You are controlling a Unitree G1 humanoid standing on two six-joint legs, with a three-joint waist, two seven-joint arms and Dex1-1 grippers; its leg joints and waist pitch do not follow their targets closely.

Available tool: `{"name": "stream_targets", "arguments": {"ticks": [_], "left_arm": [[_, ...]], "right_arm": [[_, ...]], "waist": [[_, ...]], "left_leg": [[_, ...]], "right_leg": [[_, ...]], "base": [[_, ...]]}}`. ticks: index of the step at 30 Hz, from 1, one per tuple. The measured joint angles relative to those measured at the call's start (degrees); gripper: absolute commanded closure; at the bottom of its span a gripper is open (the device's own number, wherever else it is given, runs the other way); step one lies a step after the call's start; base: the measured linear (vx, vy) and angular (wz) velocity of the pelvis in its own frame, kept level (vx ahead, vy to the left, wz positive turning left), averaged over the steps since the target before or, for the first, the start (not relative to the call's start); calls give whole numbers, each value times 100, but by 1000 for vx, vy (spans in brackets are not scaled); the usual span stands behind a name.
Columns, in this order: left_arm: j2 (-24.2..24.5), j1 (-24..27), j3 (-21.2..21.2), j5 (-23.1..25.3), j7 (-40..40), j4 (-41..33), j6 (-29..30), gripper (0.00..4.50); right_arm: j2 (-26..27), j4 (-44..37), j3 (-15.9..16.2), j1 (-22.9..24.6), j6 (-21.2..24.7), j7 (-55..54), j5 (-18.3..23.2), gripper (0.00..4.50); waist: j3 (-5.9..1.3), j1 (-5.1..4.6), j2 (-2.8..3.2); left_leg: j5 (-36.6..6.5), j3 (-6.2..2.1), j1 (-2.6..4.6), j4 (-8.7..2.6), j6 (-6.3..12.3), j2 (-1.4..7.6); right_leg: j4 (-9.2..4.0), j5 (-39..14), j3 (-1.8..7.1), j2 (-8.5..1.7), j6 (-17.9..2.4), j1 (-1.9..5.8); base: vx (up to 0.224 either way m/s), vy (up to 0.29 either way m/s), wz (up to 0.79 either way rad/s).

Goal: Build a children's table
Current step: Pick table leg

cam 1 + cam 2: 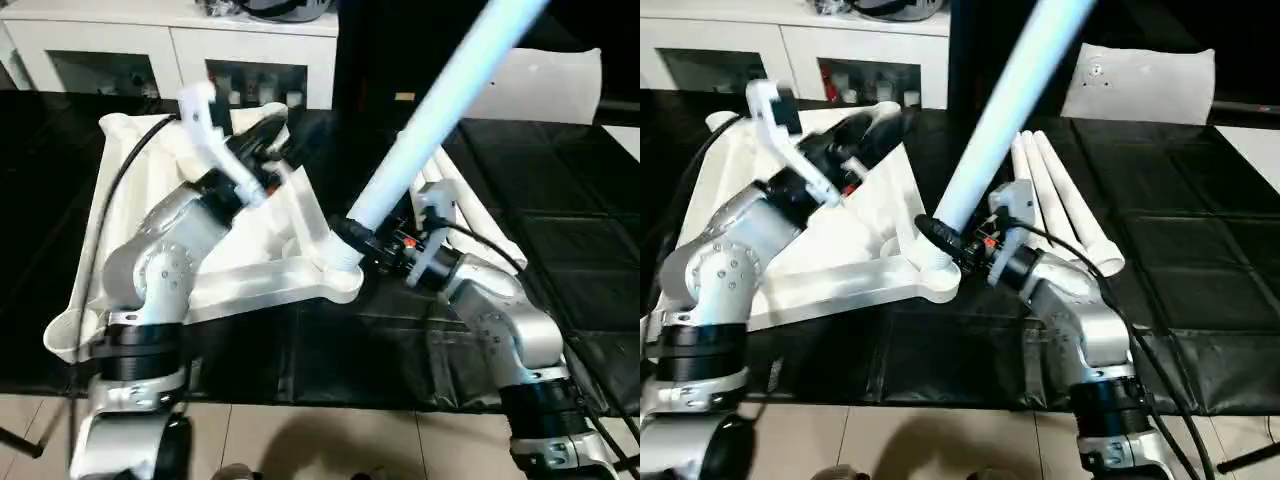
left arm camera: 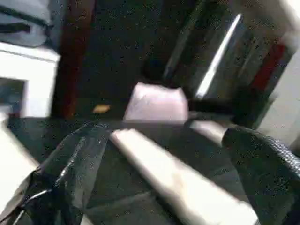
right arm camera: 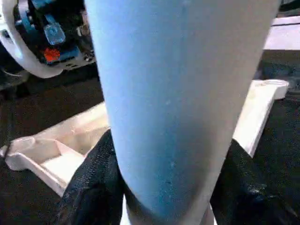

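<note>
Leg (image 1: 430, 130), top cut off, is clamped by right claw (image 1: 365, 240) at tabletop (image 1: 250, 270) socket; left claw (image 2: 164, 178) gapes empty.

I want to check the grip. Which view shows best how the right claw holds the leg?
The right wrist view: both black fingers hug the leg near its base. The eye views show the right claw from afar, beside the tabletop corner socket.

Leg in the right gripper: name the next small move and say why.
Probably tilt the leg upright to line it up with the socket. The right gripper clamps it low, its foot sits at the corner socket of the upturned tabletop, yet it leans. The left gripper hangs open over the tabletop, free to steady it.
</note>
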Motion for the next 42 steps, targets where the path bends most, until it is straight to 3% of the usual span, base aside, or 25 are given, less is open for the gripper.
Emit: {"name": "stream_targets", "arguments": {"ticks": [3, 6, 12, 17, 21, 25, 30, 33, 35, 38, 40, 42], "left_arm": [[85, 97, -607, 292, -161, -270, 1, 0], [21, 95, -869, 331, -359, -435, -66, 0], [242, 108, -994, 374, -725, -591, -138, 0], [311, 143, -949, 426, -662, -607, -105, 0], [902, 347, -1093, 839, -856, -301, -262, 0], [1547, 822, -1374, 1124, -1462, -83, -358, 0], [2001, 1258, -1827, 1211, -2242, 48, -415, 0], [2061, 1373, -1915, 1317, -2504, 274, -729, 0], [2061, 1373, -1946, 1446, -2577, 499, -1014, 34], [2058, 1362, -1978, 1586, -2729, 832, -1434, 34], [2044, 1233, -2076, 1608, -2878, 1140, -1544, 74], [2028, 1114, -2092, 1630, -2988, 1301, -1636, 77]], "right_arm": [[16, 175, 182, -42, -115, -213, -305, 257], [34, 252, 247, -45, -193, -247, -426, 257], [16, 280, 248, -44, -309, -265, -498, 259], [98, 295, 168, -44, -359, -604, -540, 259], [132, 263, -72, -10, -354, -897, -546, 259], [25, 101, -277, 150, -80, -1123, -531, 259], [17, -79, -289, 314, 75, -1261, -500, 259], [25, -201, -273, 407, 55, -1273, -512, 259], [29, -245, -273, 450, 74, -1305, -510, 259], [-10, -425, -233, 516, 515, -1245, -423, 259], [-40, -501, -170, 517, 701, -1209, -391, 259], [-36, -535, -155, 515, 818, -1193, -342, 259]], "waist": [[0, 31, 0], [2, 13, 3], [7, -102, 24], [4, -117, 78], [-14, -146, 127], [-13, -132, 124], [-12, -110, 119], [-12, -114, 119], [-12, -122, 119], [-12, -127, 119], [-12, -125, 119], [-12, -122, 119]], "left_leg": [[0, 1, -6, 0, 0, -1], [0, 11, -6, 0, 0, -2], [3, 10, -5, -2, -4, 4], [2, 10, -4, -2, -4, 2], [3, 10, -6, -11, -5, 2], [5, 10, -1, -16, -8, 4], [4, 13, -3, -16, -8, 2], [5, 13, 1, -16, -9, 2], [6, 13, 1, -16, -11, 1], [6, 14, 2, -16, -11, 2], [6, 13, 2, -17, -11, 2], [6, 14, 2, -17, -11, 2]], "right_leg": [[-6, 0, 0, -4, 0, -1], [-7, 1, 5, -8, -2, -1], [-1, 2, 1, -4, -1, 0], [-2, 3, 2, -4, -2, -1], [-1, 1, 3, -3, 2, -1], [-2, -4, 2, -1, 10, -7], [-5, -4, 6, -3, 10, -12], [-5, -4, 7, -3, 10, -10], [-5, -3, 8, -3, 12, -10], [-5, -3, 9, -3, 13, -9], [-5, -3, 8, -2, 13, -10], [-5, -3, 9, -2, 12, -10]], "base": [[0, 0, 0], [0, 0, 0], [0, 0, 0], [0, 0, 0], [0, 0, 0], [0, 0, 0], [0, 0, 0], [0, 0, 0], [0, 0, 0], [0, 0, 0], [0, 0, 0], [0, 0, 0]]}}
